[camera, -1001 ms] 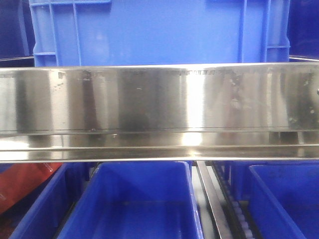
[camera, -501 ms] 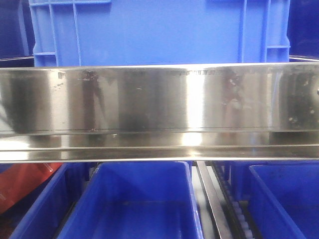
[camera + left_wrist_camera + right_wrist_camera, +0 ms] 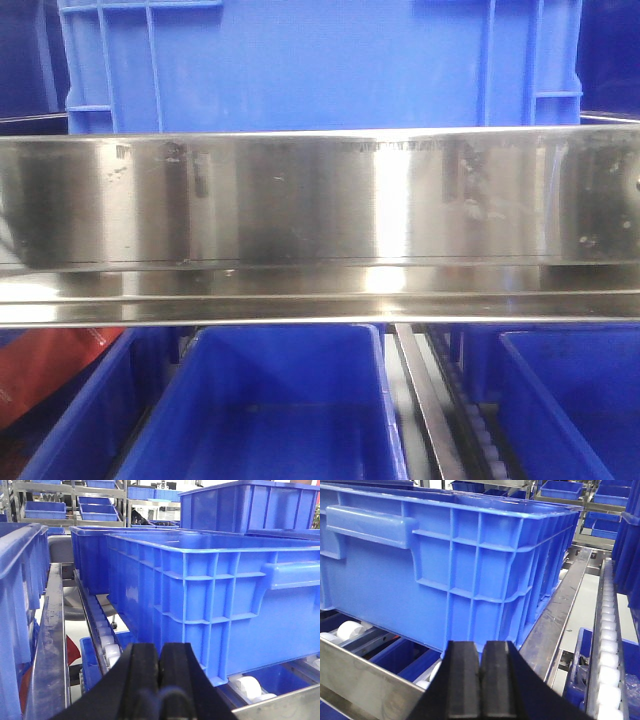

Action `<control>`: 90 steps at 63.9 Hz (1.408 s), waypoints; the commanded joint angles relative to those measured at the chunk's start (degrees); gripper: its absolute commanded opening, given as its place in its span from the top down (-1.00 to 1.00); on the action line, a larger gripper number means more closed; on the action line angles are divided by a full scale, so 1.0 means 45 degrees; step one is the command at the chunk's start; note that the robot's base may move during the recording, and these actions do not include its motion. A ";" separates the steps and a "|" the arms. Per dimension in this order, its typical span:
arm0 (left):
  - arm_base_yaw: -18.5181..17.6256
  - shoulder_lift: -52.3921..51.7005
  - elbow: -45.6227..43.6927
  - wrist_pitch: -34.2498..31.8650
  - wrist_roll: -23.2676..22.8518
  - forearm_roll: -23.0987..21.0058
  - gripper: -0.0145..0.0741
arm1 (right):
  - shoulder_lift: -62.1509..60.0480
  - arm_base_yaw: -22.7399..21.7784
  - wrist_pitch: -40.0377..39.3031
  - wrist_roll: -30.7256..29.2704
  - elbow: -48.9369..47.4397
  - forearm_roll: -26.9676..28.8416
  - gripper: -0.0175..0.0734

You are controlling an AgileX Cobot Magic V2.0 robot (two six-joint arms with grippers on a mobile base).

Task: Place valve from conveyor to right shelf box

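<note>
The valve and the conveyor belt are out of view in every frame. My left gripper [image 3: 159, 652] is shut, its black pads pressed together with nothing between them, in front of a large blue crate [image 3: 220, 595] on the shelf rollers. My right gripper [image 3: 480, 652] is also shut and empty, in front of the same kind of large blue crate [image 3: 445, 565]. Neither gripper shows in the front view, where a blue crate [image 3: 320, 60] stands behind a shiny steel rail [image 3: 320, 210].
Open blue boxes [image 3: 275, 410] sit on the lower shelf level under the steel rail. White roller tracks [image 3: 102, 630] and steel rails [image 3: 560, 615] run between the crates. More blue bins stand on racks in the background [image 3: 45, 510]. Something red [image 3: 50, 365] lies at lower left.
Only the dark reflections on the steel rail shift slightly; the crates and boxes stay in place.
</note>
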 commanded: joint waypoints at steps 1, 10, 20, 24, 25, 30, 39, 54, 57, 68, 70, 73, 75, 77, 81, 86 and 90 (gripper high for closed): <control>0.0056 -0.0079 0.0021 -0.0263 -0.0115 -0.0012 0.92 | -0.0059 -0.0071 -0.0333 -0.0024 -0.0001 -0.0077 0.96; 0.0056 -0.0079 0.0021 -0.0263 -0.0115 -0.0012 0.92 | -0.0059 -0.0071 -0.0333 -0.0024 -0.0001 -0.0077 0.96; 0.0380 -0.0318 0.0021 -0.0263 -0.0115 0.1033 0.92 | -0.0059 -0.0071 -0.0333 -0.0024 -0.0001 -0.0077 0.96; 0.0979 -0.0760 0.0160 -0.0263 -0.0115 0.1065 0.92 | -0.0059 -0.0071 -0.0333 -0.0024 -0.0001 -0.0077 0.96; 0.1121 -0.0870 0.0211 -0.0263 -0.0115 0.1065 0.92 | -0.0059 -0.0071 -0.0333 -0.0024 -0.0001 -0.0077 0.96; 0.2067 -0.1716 0.0719 -0.0263 -0.0115 0.1302 0.92 | -0.0059 -0.0071 -0.0333 -0.0024 -0.0001 -0.0077 0.96; 0.3193 -0.3250 0.2058 -0.0315 -0.0115 0.1611 0.92 | -0.0059 -0.0071 -0.0333 -0.0024 -0.0001 -0.0077 0.96; 0.3574 -0.3859 0.4695 -0.2250 -0.0115 0.1542 0.92 | -0.0080 -0.0071 -0.0364 -0.0024 -0.0001 -0.0077 0.96; 0.3574 -0.3859 0.4914 -0.2664 -0.0115 0.1542 0.92 | -0.0080 -0.0071 -0.0364 -0.0024 -0.0001 -0.0077 0.96; 0.3574 -0.3859 0.4914 -0.2035 -0.0115 0.1487 0.92 | -0.0080 -0.0071 -0.0444 -0.0024 -0.0001 -0.0077 0.96; 0.3631 -0.3859 0.4914 -0.2035 -0.0115 0.1454 0.92 | -0.0080 -0.0071 -0.0444 -0.0024 -0.0001 -0.0077 0.96; 0.3755 -0.3859 0.4914 -0.2059 -0.0115 0.1434 0.92 | -0.0080 -0.0071 -0.0444 -0.0024 -0.0001 -0.0077 0.96; 0.3854 -0.3859 0.4914 -0.2059 -0.0115 0.1403 0.92 | -0.0080 -0.0071 -0.0444 -0.0024 -0.0001 -0.0077 0.96; 0.3959 -0.3859 0.4914 -0.2088 -0.0115 0.1403 0.92 | -0.0080 -0.0071 -0.0444 -0.0024 -0.0001 -0.0077 0.96; 0.4140 -0.3859 0.4914 -0.2196 -0.0115 0.1403 0.92 | -0.0080 -0.0071 -0.0444 -0.0024 -0.0001 -0.0077 0.96; 0.4165 -0.3859 0.4914 -0.2196 -0.0115 0.1403 0.92 | -0.0080 -0.0071 -0.0444 -0.0024 -0.0001 -0.0077 0.96; 0.4165 -0.3859 0.4914 -0.2196 -0.0115 0.1403 0.92 | -0.0080 -0.0071 -0.0444 -0.0024 -0.0001 -0.0077 0.96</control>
